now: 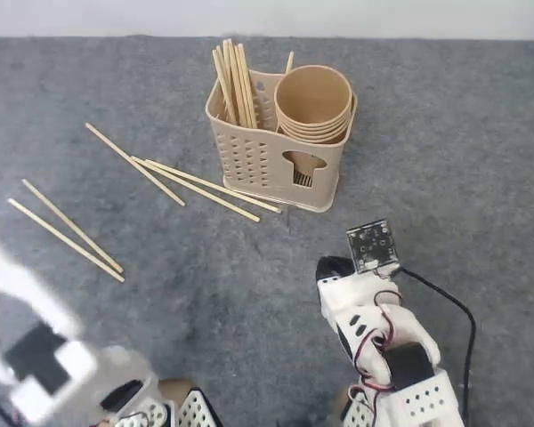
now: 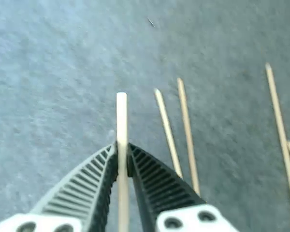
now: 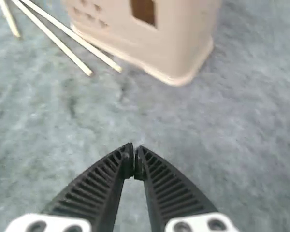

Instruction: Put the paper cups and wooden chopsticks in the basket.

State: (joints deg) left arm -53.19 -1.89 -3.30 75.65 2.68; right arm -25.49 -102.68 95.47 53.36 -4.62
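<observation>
Left end effector (image 2: 122,150) clamps one wooden chopstick (image 2: 121,112).

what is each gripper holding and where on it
The left gripper pinches one wooden chopstick near its end, the tip poking out in front. The right gripper is shut, holding nothing.

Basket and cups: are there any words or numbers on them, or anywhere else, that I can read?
No, there is nothing here you can read.
basket: no print, just rows of holes and a cut-out.
paper cups: plain, no print.
small circuit board on an arm: any marks are too small to read.
</observation>
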